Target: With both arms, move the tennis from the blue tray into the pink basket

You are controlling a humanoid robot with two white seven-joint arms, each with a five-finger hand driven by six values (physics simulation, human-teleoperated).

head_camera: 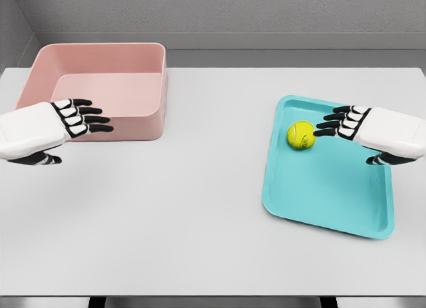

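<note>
The grey bench [200, 241] carries everything, with the pink basket [143, 125] at its far left and the blue tray [333, 201] lying flat at the right, well apart from each other. The basket is a deep, open, rounded bin with nothing visible inside. The left robot hand [74, 118] hovers just in front of the basket's near wall, fingers stretched out and relaxed, holding nothing. The right robot hand [345, 122] reaches over the tray's upper part, fingers likewise extended and empty, their tips just beside the tennis ball [301, 134], though actual contact cannot be told. The ball sits in the tray's far end, near its upper left corner. By the look of it, it should be light, springy and felt-covered, so grippy rather than slick, but free to roll on the smooth tray at any nudge; a cupping hold around its middle, fingers one side and thumb the other, seems best. A faint dark mark shows on the ball, too small to read; no other writing or brand is visible.
</note>
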